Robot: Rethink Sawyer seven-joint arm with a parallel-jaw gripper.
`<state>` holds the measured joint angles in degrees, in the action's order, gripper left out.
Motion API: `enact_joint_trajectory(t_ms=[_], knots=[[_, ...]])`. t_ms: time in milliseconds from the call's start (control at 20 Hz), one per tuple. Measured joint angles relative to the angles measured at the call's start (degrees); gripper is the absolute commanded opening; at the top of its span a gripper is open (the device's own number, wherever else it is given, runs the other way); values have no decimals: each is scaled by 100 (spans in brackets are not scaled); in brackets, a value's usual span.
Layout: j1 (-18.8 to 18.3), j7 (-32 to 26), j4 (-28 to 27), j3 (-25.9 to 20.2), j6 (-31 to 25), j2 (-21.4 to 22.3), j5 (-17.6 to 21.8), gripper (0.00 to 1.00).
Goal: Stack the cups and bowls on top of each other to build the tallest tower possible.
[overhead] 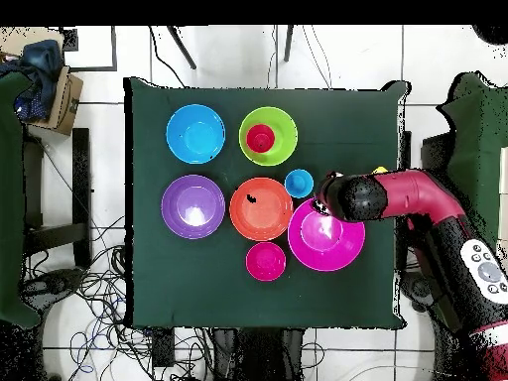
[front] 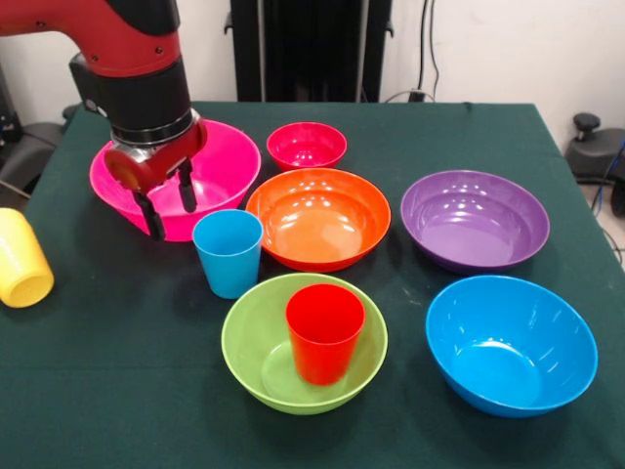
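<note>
Yellow cup (front: 21,260) cut off at edge; claw (front: 167,208) spread, empty, masking hot pink bowl (front: 220,156).

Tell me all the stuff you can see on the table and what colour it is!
large pink bowl: 1, hot pink, far side of the front view, behind the end effector.
small bowl: 1, pink-red, beside the large pink bowl.
orange bowl: 1, orange, middle of the table.
purple bowl: 1, purple, beside the orange bowl.
blue bowl: 1, blue, in front of the purple bowl.
green bowl: 1, lime green, near edge.
red cup: 1, red, standing upright inside the green bowl.
blue cup: 1, light blue, upright, between the green and large pink bowls.
yellow cup: 1, yellow, lying on its side at the table's edge.
table: 1, dark green cloth.
end effector: 1, red and black, open, empty, hanging over the large pink bowl's near rim.
</note>
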<state>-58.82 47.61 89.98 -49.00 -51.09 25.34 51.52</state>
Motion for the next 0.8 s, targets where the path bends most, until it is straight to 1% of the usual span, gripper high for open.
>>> enact_joint_trajectory(t_ms=[250,500,800], knots=[[123,0,-9,6,-1,-129,2,100],[294,0,-27,34,-1,-362,20,100],[394,0,-50,72,0,-623,67,100]])
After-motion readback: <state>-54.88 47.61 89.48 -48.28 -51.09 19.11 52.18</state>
